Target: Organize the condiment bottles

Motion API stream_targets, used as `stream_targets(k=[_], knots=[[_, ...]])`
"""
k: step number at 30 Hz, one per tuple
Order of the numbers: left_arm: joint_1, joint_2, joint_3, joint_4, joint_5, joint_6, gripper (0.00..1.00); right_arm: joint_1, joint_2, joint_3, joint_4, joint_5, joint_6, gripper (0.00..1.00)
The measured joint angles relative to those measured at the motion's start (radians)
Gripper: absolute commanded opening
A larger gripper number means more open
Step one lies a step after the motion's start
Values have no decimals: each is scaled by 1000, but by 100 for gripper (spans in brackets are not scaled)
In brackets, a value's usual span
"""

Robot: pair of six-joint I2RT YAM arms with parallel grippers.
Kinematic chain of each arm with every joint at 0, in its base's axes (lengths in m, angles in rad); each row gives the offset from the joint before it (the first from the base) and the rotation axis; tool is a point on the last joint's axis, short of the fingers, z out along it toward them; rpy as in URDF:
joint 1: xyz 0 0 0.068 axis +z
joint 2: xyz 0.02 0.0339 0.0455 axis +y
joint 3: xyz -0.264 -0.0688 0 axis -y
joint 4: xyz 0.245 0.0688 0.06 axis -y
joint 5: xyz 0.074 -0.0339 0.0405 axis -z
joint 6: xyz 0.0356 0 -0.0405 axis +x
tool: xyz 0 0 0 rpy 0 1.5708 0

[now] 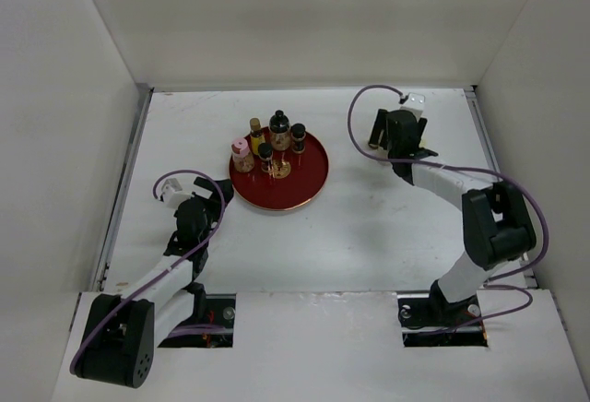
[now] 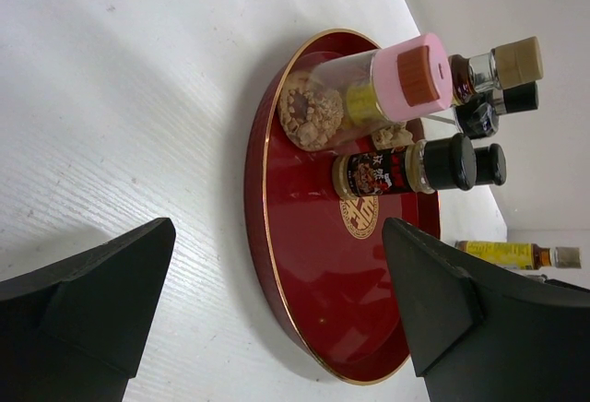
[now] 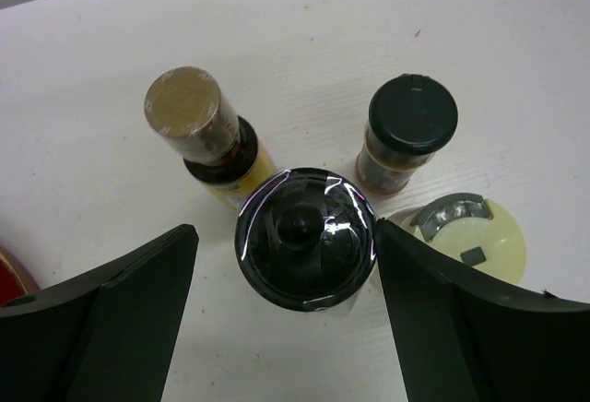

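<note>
A round red tray (image 1: 304, 190) holds several condiment bottles: a pink-capped jar (image 2: 410, 75), a small black-capped bottle (image 2: 406, 167), a tan-capped bottle (image 2: 502, 63) and other black-capped ones behind. My left gripper (image 2: 277, 236) is open and empty, just short of the tray's near rim (image 1: 219, 195). My right gripper (image 3: 286, 231) is open at the far right (image 1: 395, 139), straddling a glossy black-capped bottle (image 3: 304, 251); the right finger is at its cap, the left finger stands apart. Beside it stand a tan-capped yellow-labelled bottle (image 3: 189, 112), a black-capped jar (image 3: 412, 116) and a pale yellow-capped one (image 3: 479, 241).
The white table (image 1: 369, 227) is walled at the back and both sides. The right-hand bottle group is mostly hidden under my right gripper in the top view. One of its bottles, yellow-labelled (image 2: 507, 254), shows far off in the left wrist view.
</note>
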Motion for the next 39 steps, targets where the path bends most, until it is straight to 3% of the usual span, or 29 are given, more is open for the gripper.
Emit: stream_targets(k=[18,30,39], knots=[[0,18,0,0,0,0,100,-6,2,-14,30,70,-33,82],[0,19,0,0,0,0,100,-7,-2,-30,44,63,-34,85],[0,18,0,0,-2,0,100,-27,68,12,44,24,-27,67]])
